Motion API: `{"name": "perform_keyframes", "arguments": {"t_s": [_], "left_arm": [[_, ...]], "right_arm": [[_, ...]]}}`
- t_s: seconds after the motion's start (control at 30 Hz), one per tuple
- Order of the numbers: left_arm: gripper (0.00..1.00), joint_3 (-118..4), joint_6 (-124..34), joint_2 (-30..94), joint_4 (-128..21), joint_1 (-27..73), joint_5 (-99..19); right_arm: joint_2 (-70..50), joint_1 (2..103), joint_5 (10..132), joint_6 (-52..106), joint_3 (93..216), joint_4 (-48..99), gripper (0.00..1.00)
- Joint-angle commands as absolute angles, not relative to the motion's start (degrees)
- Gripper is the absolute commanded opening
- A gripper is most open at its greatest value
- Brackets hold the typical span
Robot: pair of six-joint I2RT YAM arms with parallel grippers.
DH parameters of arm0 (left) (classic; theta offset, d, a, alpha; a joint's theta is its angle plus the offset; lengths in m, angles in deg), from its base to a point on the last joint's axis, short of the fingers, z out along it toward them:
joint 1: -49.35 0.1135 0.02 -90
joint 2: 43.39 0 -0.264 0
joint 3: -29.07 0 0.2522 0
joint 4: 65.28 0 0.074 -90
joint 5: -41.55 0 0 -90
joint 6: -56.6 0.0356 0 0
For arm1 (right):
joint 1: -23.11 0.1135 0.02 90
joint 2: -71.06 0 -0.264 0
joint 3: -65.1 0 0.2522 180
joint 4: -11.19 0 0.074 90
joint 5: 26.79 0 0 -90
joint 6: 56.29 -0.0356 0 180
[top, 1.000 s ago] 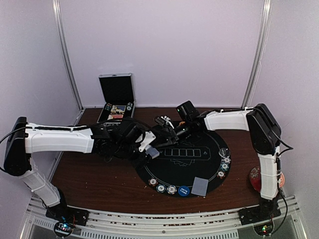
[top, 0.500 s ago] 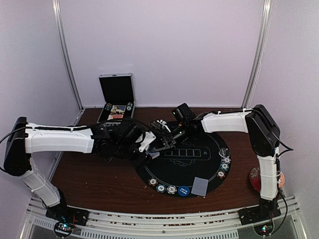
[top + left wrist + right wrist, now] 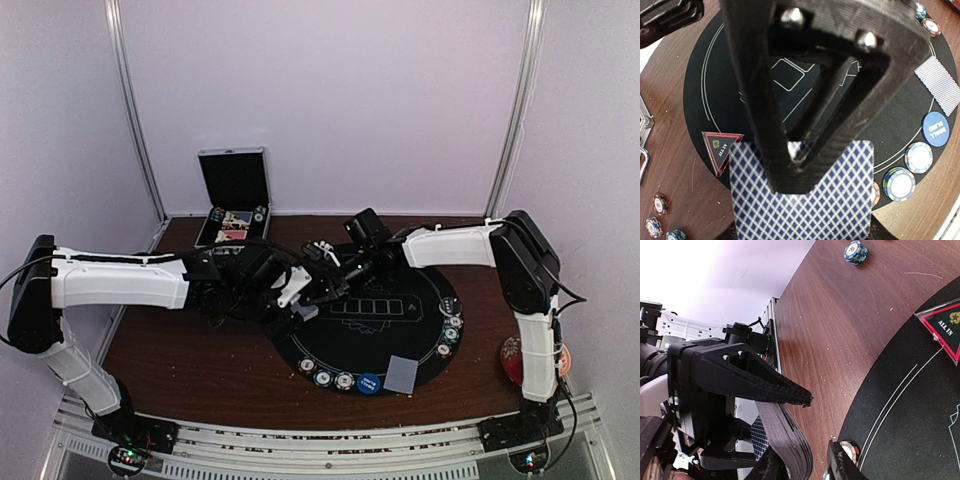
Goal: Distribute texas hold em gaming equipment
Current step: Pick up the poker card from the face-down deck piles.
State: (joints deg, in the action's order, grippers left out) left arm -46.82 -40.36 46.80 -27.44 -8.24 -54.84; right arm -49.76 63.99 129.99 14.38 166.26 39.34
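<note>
My left gripper [image 3: 300,293] is shut on a deck of blue-diamond-backed cards [image 3: 805,205] and holds it above the left edge of the round black mat [image 3: 400,322]. In the left wrist view the upper finger [image 3: 795,100] lies across the deck. My right gripper [image 3: 326,268] is open at the deck's end. In the right wrist view its fingertips [image 3: 839,460] stand on either side of the deck's edge [image 3: 790,437]. A red triangle marker [image 3: 720,146] lies on the mat. A blue disc [image 3: 369,382], chips [image 3: 322,378] and one card [image 3: 403,373] lie at the mat's near rim.
An open metal case [image 3: 232,195] stands at the back left. Loose chips [image 3: 659,202] lie on the wood left of the mat, with one stack [image 3: 856,251] further off. More chips [image 3: 452,325] line the mat's right rim. A red cup [image 3: 513,358] stands by the right arm's base.
My right gripper has moved only slightly, staying by the deck held by my left gripper. The left arm has barely moved.
</note>
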Motion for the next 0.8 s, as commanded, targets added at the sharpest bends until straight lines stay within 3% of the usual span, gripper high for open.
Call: {"name": "perform_keyframes", "arguments": {"t_s": [0.0,0.27,0.47,0.77], "left_arm": [[0.59,-46.9,-39.7,45.2,-30.3,-8.7,-54.1],[0.59,-46.8,-39.7,45.5,-30.4,-8.8,-54.2],[0.59,-46.8,-39.6,45.4,-30.4,-8.8,-54.4],[0.59,-46.8,-39.6,45.5,-30.4,-8.8,-54.7]], "right_arm": [[-50.3,62.0,125.0,16.6,166.8,41.9,0.3],[-49.5,59.8,124.2,19.1,166.8,44.5,0.26],[-48.1,60.0,133.0,18.7,166.5,43.4,0.16],[-45.4,62.0,136.7,14.8,163.5,36.7,0.21]]}}
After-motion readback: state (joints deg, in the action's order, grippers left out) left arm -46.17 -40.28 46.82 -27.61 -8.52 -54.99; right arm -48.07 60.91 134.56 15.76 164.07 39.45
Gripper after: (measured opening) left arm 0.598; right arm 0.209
